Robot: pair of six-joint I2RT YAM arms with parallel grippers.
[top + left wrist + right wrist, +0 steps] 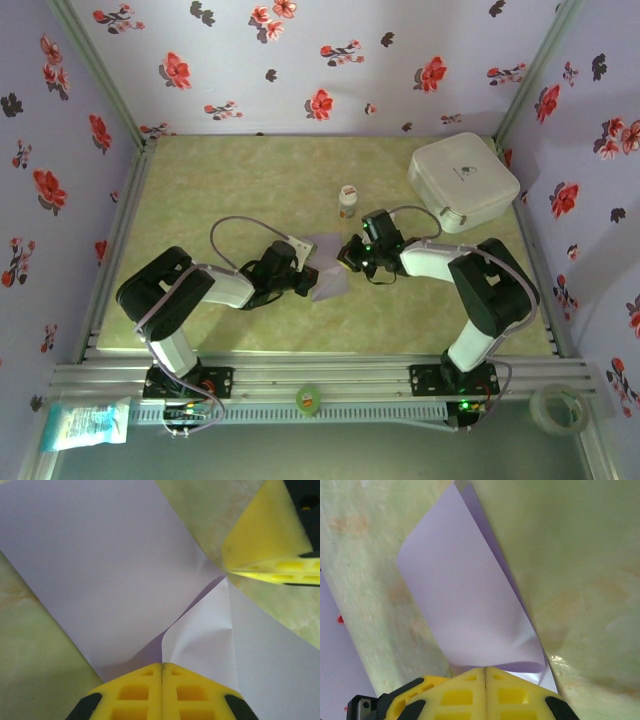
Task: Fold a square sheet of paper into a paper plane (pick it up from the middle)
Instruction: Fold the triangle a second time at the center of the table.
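Paper: the square sheet of paper point(328, 268) lay mid-table point(250, 170), pale lilac, between the two arms, partly folded over itself.
Left side: the left gripper point(161, 666) had its yellow jaws pressed tight together, and a curled-up flap of the sheet was pinched right at the tips!
Right side: the right gripper point(485, 669) had its jaws together too, nipping the rolled-over edge of the sheet at the opposite side.
Gap: the grippers sat near each other across the paper.
Background: the white box point(463, 180) sat in the far right corner, and the small bottle point(347, 200) stood just beyond the sheet.
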